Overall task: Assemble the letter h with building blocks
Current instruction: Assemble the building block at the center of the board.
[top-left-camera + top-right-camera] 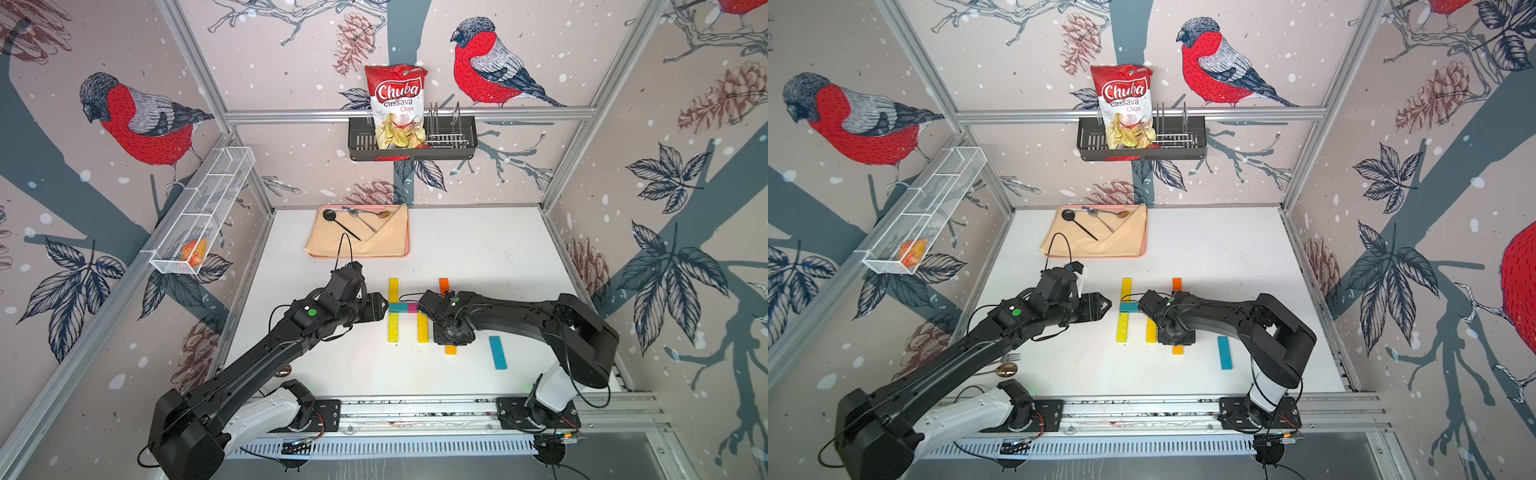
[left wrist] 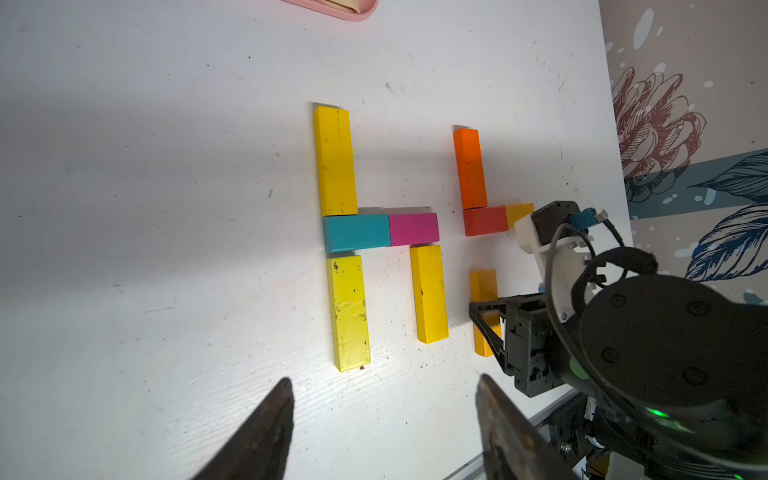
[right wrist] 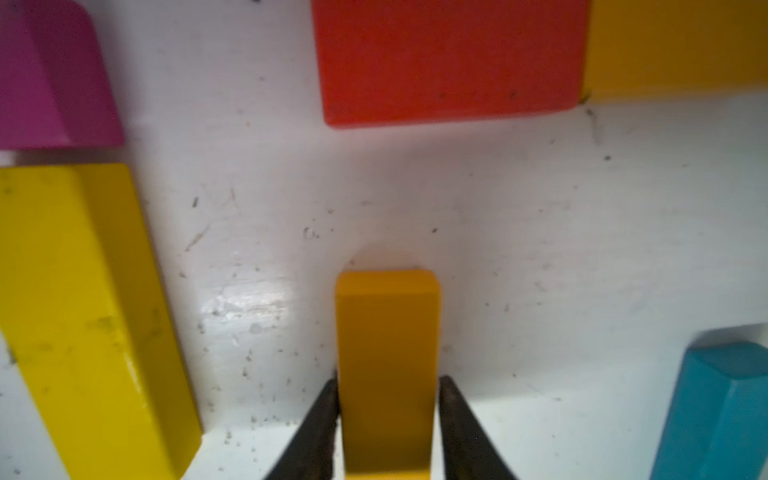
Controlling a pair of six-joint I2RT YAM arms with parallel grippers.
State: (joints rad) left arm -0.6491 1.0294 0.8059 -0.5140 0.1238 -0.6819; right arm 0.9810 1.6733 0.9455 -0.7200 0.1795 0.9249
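Observation:
Building blocks lie flat on the white table. Two yellow blocks point(image 1: 393, 290) point(image 1: 393, 327) form a column, joined by a short teal block point(image 1: 398, 307) and a magenta block point(image 1: 412, 307) to another yellow block point(image 1: 422, 328). Right of these lie an orange block point(image 2: 469, 168), a red block point(image 2: 484, 221) and a short amber block point(image 2: 519, 214). My right gripper point(image 3: 388, 379) points down over a long amber block point(image 3: 386, 332) on the table, with its fingers point(image 3: 457, 411) flanking it and a thin gap on one side. My left gripper point(image 2: 384, 378) hovers open and empty left of the letters.
A long teal block point(image 1: 497, 352) lies loose at the front right. A pink tray point(image 1: 361, 255) with a cloth and spoons sits at the back. A spoon and fork point(image 1: 1007, 369) lie by the left arm. A wall rack point(image 1: 457, 137) holds a chips bag.

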